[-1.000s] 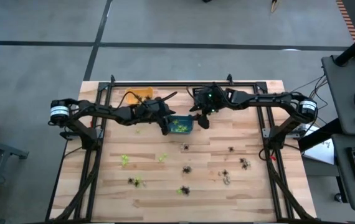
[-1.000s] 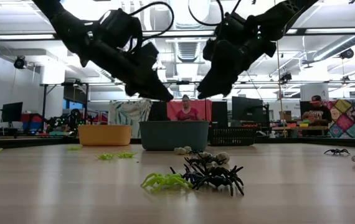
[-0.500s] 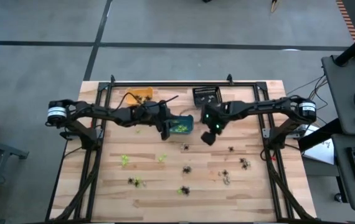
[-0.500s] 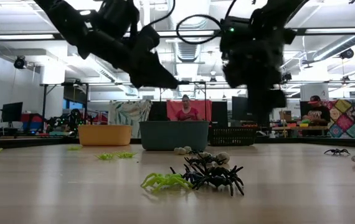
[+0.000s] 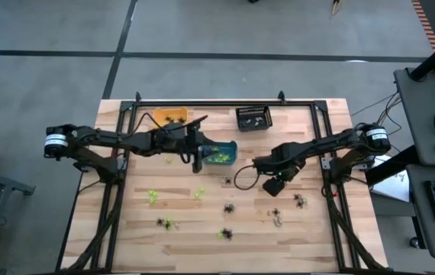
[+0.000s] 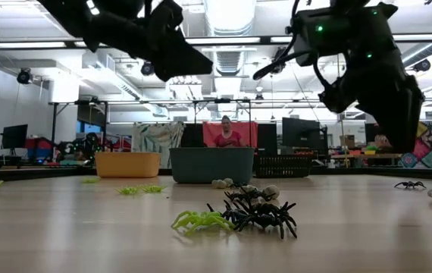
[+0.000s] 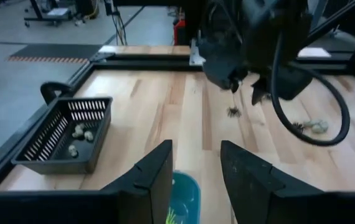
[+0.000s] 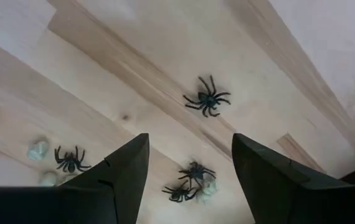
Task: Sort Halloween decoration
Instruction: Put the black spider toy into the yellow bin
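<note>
**Right arm swings from the bins to the loose spiders**

We see the right hand [image 5: 272, 186] now low over the right half of the desk [image 5: 126, 229], having travelled away from the right end of the teal bin, where it stood a second ago. Its fingers are about half open and hold nothing; its wrist view looks straight down on a black spider [image 8: 207, 98] with further black spiders [image 8: 70, 159] and pale pieces [image 8: 38, 148] nearby. We read this as a finished drop and the start of a new pick.

The left hand [image 5: 199, 158] hangs at the near-left rim of the teal bin [image 5: 225, 152], drawn slightly back from it; its fingers stand partly apart and appear empty, with the bin's rim visible between them. Lime pieces already lie in that bin.

Much decoration remains unsorted: green spiders [image 5: 153, 197] on the left of the desk, black ones [image 5: 229, 208] in the middle and right. An orange bin [image 5: 170, 117] sits at the far left.
</note>
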You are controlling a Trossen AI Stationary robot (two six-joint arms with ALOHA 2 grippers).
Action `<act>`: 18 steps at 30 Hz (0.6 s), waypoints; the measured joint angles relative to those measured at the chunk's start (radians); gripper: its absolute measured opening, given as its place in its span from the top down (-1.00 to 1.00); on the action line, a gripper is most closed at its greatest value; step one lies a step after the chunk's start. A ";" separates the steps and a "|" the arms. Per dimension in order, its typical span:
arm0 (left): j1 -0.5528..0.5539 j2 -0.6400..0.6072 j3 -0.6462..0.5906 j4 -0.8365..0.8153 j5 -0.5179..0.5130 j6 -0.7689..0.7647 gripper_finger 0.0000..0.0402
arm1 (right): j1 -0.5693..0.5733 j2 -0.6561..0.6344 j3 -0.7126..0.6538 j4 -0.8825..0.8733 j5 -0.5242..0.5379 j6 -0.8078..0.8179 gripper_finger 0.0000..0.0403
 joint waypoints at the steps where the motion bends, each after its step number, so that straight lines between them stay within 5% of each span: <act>1: 0.000 -0.005 0.000 0.001 0.000 0.001 0.41 | 0.007 0.000 -0.001 0.001 0.001 0.010 -0.09; 18: 0.000 -0.007 -0.001 -0.020 -0.040 0.026 0.41 | 0.021 0.001 -0.172 0.224 0.068 0.124 -0.09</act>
